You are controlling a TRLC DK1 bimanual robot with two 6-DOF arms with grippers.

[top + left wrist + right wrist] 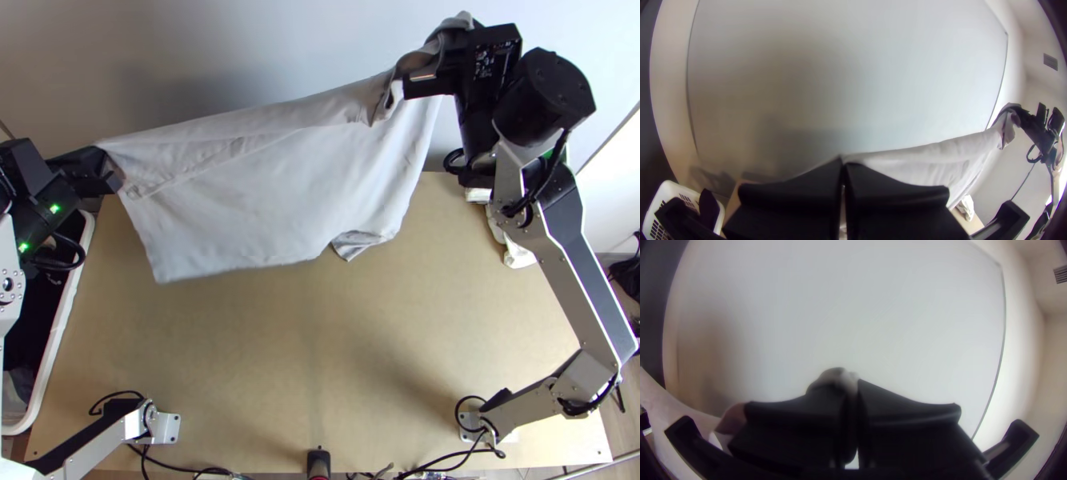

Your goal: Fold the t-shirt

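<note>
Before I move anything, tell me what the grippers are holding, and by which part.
The t-shirt: the left gripper holds one end of its upper edge, the right gripper a bunched part at the other end.

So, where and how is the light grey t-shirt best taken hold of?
The t-shirt is probably best pinched near both ends of its upper edge, over the far side of the table, as the left gripper and right gripper hold it: that edge spans between them in a long line, and the rest hangs loose.
</note>
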